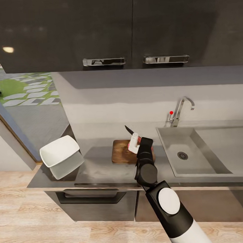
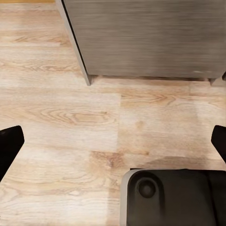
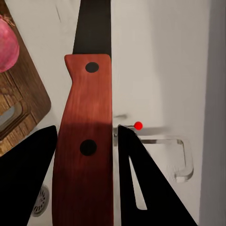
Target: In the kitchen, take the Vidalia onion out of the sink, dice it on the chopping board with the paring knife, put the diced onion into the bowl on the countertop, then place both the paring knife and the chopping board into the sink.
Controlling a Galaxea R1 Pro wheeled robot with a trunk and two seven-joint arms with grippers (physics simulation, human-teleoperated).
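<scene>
The countertop (image 1: 102, 168) runs long and grey across the head view under dark wall cabinets (image 1: 96, 30), with dark cabinet fronts (image 1: 100, 203) below it and a pale wood floor (image 1: 41, 231) in front. Set into its right part is the sink (image 1: 204, 156), a grey steel basin with a round drain, and the chrome tap (image 1: 181, 110) with its red-tipped lever stands at the basin's back edge. The white square bowl (image 1: 61, 156) sits tilted at the countertop's left end, well apart from the sink. Between bowl and sink lies the dark brown chopping board (image 1: 122, 153), partly hidden by the right arm (image 1: 164, 201) reaching over it. In the right wrist view a corner of the board with its slot handle shows, and on it rests a pinkish round thing (image 3: 7, 47), cut off by the frame, probably the onion. The right gripper (image 1: 136, 144) is clenched on the paring knife (image 3: 87, 141), its two fingers pressed against the reddish-brown handle, the dark blade pointing up and away above the board. The left gripper (image 2: 113, 141) hangs low over the wood floor beside a cabinet front, its fingers spread wide and gripping nothing.
</scene>
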